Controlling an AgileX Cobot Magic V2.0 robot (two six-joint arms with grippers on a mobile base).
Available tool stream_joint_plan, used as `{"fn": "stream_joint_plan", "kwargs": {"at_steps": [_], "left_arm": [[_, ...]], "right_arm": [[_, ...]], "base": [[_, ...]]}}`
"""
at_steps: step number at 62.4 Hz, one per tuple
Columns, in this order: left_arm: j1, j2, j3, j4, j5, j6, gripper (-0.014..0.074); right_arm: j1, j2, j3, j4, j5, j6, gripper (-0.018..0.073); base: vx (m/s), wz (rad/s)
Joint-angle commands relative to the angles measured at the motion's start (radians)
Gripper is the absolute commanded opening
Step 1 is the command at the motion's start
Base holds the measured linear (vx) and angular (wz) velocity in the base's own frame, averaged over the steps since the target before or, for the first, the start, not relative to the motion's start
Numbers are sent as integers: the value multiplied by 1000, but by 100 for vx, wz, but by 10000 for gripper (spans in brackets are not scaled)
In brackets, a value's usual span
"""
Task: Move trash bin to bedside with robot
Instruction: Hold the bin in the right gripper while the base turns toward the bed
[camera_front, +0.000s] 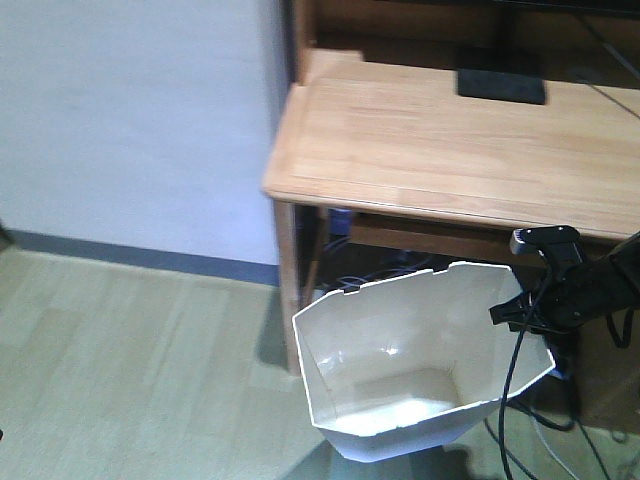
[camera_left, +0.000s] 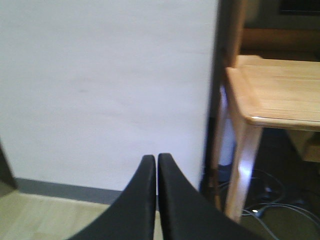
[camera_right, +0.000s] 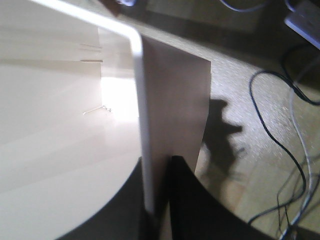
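Trash bin (camera_front: 400, 360): white, faceted, cream inside, open top toward front cam.
Bin pos.: by front left leg of desk (camera_front: 430, 130), in front of its front edge, near wall (camera_front: 130, 120).
R fingers (camera_right: 177, 210): clamped on bin's right rim, one finger inside, one outside, wall pinched between.
R arm (camera_front: 590, 285): black, enters from right edge; cables (camera_front: 515, 400) hang past bin.
L fingers (camera_left: 150, 200): closed tip to tip, holding nothing, pointing at wall.
Bin base: contact w/ floor (camera_front: 120, 350) cannot be told.
Desk top: flat black item (camera_front: 500, 85) at rear.
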Motion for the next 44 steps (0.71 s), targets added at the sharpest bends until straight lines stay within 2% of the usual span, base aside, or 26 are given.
{"fn": "stream_joint_plan", "kwargs": {"at_steps": [1, 44], "left_arm": [[-3, -10, 29, -4, -74, -8, -6], [-3, -10, 29, -4, -74, -8, -6]], "right_arm": [[-1, -69, -22, 65, 93, 11, -7], [-1, -69, -22, 65, 95, 11, -7]], "base": [[-6, 66], [-4, 72]]}}
